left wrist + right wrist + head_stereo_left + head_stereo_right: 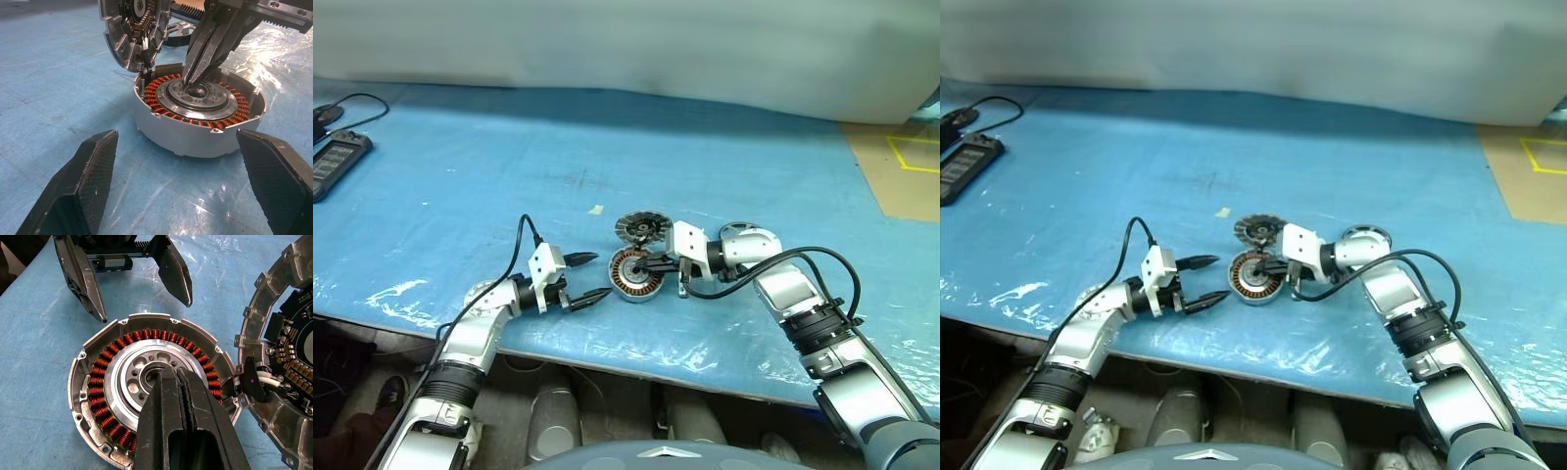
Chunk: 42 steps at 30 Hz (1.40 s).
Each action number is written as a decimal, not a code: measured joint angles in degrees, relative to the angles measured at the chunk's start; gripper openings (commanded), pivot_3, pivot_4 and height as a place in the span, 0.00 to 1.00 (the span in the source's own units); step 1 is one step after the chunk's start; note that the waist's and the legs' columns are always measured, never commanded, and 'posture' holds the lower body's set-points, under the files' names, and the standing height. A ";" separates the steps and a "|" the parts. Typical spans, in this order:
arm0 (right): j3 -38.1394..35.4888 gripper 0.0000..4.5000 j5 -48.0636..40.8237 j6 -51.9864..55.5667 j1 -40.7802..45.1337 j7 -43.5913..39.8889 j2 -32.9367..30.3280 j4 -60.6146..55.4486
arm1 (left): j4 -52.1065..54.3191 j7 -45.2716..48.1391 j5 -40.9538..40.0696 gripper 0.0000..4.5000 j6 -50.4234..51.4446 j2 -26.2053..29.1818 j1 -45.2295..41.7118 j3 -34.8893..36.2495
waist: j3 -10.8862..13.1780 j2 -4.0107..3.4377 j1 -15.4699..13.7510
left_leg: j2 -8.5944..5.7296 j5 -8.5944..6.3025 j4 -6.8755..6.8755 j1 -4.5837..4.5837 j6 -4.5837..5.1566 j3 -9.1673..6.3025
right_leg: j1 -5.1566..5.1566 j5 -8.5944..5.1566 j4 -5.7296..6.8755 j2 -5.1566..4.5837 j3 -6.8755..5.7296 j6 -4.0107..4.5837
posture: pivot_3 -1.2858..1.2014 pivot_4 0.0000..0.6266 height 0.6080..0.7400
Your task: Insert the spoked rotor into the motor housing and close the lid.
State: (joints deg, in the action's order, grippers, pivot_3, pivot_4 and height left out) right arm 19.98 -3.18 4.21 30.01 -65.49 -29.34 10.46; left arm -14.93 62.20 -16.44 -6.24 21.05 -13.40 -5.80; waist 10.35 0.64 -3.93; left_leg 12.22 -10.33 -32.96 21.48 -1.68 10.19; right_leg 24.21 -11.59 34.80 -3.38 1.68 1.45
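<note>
Right wrist view: pinched right hand tips over motor housing.

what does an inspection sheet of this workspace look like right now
surface: blue sheet over the bench, glossy film at the near edge
motor housing: lying flat, copper windings exposed, silver hub in the centre
lid: grey hinged cover standing open at the housing's far edge, not closed
spoked rotor: round spoked part lies behind the right arm
clutter: small pale scrap on the sheet; dark flat device at far left
left claw: open, beside the housing, holding nothing
right claw: shut, tips at the housing's central hub
cables: black cables on both arms; one by the device
surroundings: cardboard with yellow tape at right
</note>
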 measured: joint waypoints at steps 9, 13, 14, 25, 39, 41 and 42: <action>0.79 0.00 1.32 -2.30 0.19 0.59 -0.03 1.27 | 0.00 0.02 0.00 0.91 0.00 0.00 0.00 0.00 | -0.43 0.03 0.01 | 0.00 0.00 0.07 -0.04 0.00 0.00 | -0.02 -0.01 -0.04 -0.01 0.00 -0.02 | 0.52 0.24 1.00; 1.01 0.00 1.57 -3.02 0.08 0.66 -0.02 2.28 | 0.00 0.02 0.01 0.91 0.00 0.01 0.00 0.00 | -0.77 0.09 0.00 | 0.00 -0.01 0.21 -0.19 0.00 0.00 | -0.12 -0.24 -0.06 -0.06 0.02 -0.40 | 0.52 0.24 1.00; 1.06 0.00 1.62 -3.18 0.04 0.72 -0.02 2.41 | 0.00 0.01 0.02 0.91 0.00 0.01 0.00 0.00 | -0.85 0.11 -0.02 | 0.00 -0.01 0.23 -0.22 0.00 0.00 | -0.14 -0.26 -0.07 -0.07 0.02 -0.43 | 0.52 0.24 1.00; -0.33 0.00 -0.91 -1.83 -1.04 -0.50 0.66 2.44 | -0.02 0.01 0.03 0.91 0.00 0.01 0.03 0.01 | -1.15 0.25 -0.01 | -0.02 -0.01 0.47 -0.29 0.00 -0.01 | -0.14 -0.32 -0.17 -0.08 0.03 -0.51 | 0.52 0.24 1.00; -2.00 0.00 -7.20 9.90 -2.48 -2.24 0.59 -4.13 | -0.05 0.07 -0.02 0.91 -0.26 0.00 0.11 0.00 | -1.13 0.23 -0.04 | -0.23 -0.03 0.63 0.32 -0.04 0.01 | 0.46 -0.30 -0.22 -0.06 -0.03 -0.13 | 0.52 0.24 1.00; -2.19 0.00 -7.56 10.29 -2.48 -2.24 0.51 -4.67 | -0.07 0.06 0.02 0.91 -0.26 0.00 0.11 -0.01 | -1.13 0.23 -0.03 | -0.24 -0.03 0.62 0.32 -0.04 0.01 | 0.47 -0.30 -0.22 -0.07 -0.02 -0.13 | 0.52 0.24 1.00; -2.49 0.00 -7.79 10.51 -2.48 -2.22 0.50 -4.78 | -0.07 0.06 0.03 0.91 -0.26 0.00 0.12 -0.01 | -1.13 0.23 -0.03 | -0.24 -0.03 0.63 0.32 -0.04 0.01 | 0.48 -0.30 -0.22 -0.07 -0.02 -0.14 | 0.52 0.24 1.00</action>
State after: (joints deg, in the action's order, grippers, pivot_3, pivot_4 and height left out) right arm 17.49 -10.97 14.72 27.53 -67.71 -28.84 5.68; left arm -14.99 62.27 -16.42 -6.50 21.04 -13.28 -5.81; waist 9.22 0.88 -3.97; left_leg 11.98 -10.36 -32.33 21.80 -1.73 10.20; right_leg 24.68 -11.90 34.58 -3.45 1.66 1.32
